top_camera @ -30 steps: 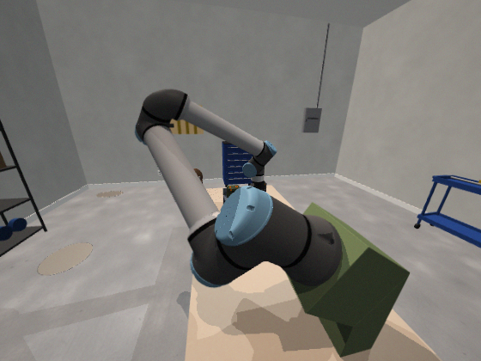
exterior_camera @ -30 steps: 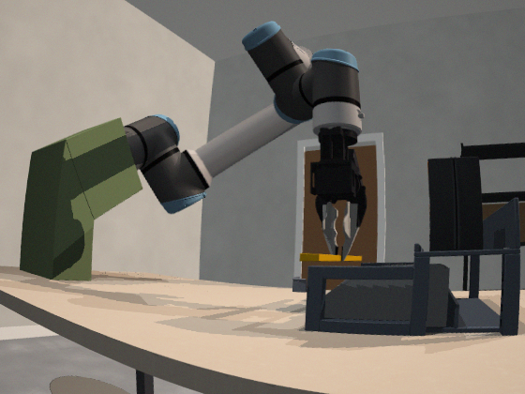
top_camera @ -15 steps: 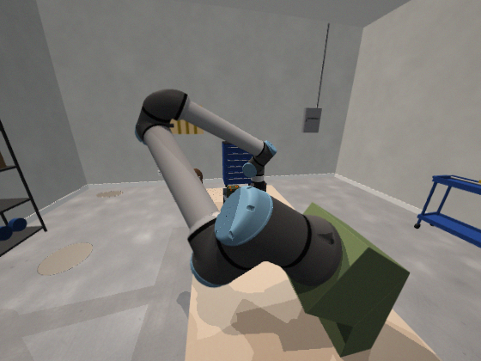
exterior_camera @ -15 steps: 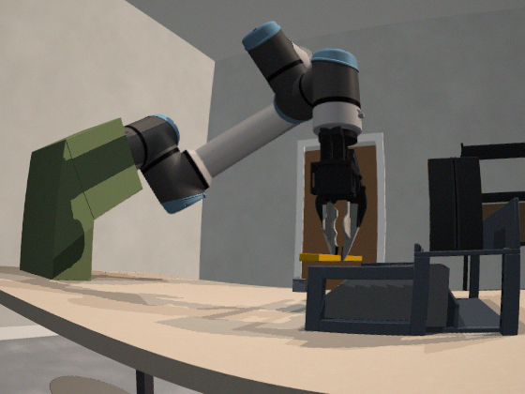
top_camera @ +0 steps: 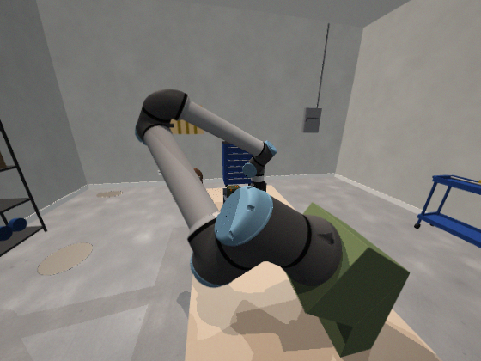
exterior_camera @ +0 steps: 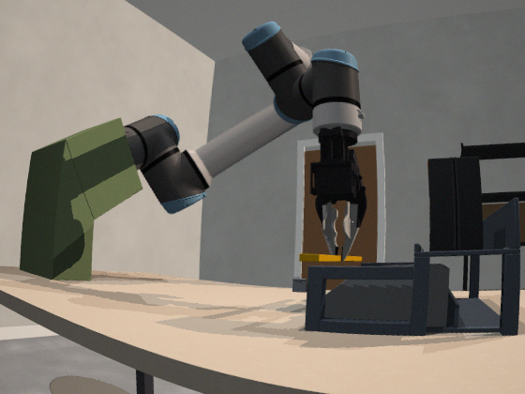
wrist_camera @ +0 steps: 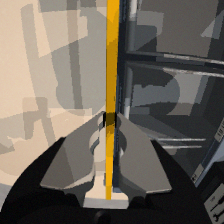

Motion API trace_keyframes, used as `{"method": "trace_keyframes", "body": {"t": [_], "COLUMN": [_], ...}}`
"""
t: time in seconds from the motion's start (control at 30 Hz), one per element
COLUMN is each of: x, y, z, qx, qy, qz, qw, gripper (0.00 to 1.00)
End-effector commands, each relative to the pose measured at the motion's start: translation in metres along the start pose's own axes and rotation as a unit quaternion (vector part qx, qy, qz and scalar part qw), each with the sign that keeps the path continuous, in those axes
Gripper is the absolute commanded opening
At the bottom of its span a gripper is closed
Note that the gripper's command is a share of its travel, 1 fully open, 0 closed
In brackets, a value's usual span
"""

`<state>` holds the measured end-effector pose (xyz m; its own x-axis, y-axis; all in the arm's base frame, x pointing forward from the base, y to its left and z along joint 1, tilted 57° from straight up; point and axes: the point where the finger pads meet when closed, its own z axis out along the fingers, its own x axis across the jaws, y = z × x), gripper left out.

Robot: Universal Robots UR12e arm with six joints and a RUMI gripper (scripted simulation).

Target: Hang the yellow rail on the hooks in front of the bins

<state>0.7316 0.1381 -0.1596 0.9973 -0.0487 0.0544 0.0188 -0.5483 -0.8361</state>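
Observation:
The yellow rail (exterior_camera: 315, 257) (wrist_camera: 113, 60) is a thin straight bar, held level. My gripper (exterior_camera: 341, 255) (wrist_camera: 110, 113) points straight down and is shut on the rail, gripping it towards one end. In the exterior view the rail hangs just above the top bar of the dark bin frame (exterior_camera: 361, 272). In the wrist view the rail runs along the front edge of the dark bins (wrist_camera: 170, 75), over the line where they meet the table. I cannot make out the two hooks or their end plates. In the top view the arm hides the gripper and the rail.
The bins stand on a tan table (exterior_camera: 141, 300) (top_camera: 258, 309). The arm's green pedestal (exterior_camera: 70, 188) (top_camera: 356, 279) sits at the table's other end. A dark cabinet (exterior_camera: 455, 202) stands behind the bins. A blue cart (top_camera: 451, 202) and a black shelf (top_camera: 17, 189) stand off the table.

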Motion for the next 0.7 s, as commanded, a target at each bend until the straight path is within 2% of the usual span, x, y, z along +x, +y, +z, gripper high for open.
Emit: {"method": "trace_keyframes", "body": {"t": [0.0,0.67], "x": [0.0007,0.0007], "y": [0.0002,0.0002], "z": [-0.0004,0.0023], "qx": [0.0,0.0], "qy": [0.001,0.001], "qz": [0.0,0.0], "qw": [1.0,1.0], "gripper": [0.0,0.0]}}
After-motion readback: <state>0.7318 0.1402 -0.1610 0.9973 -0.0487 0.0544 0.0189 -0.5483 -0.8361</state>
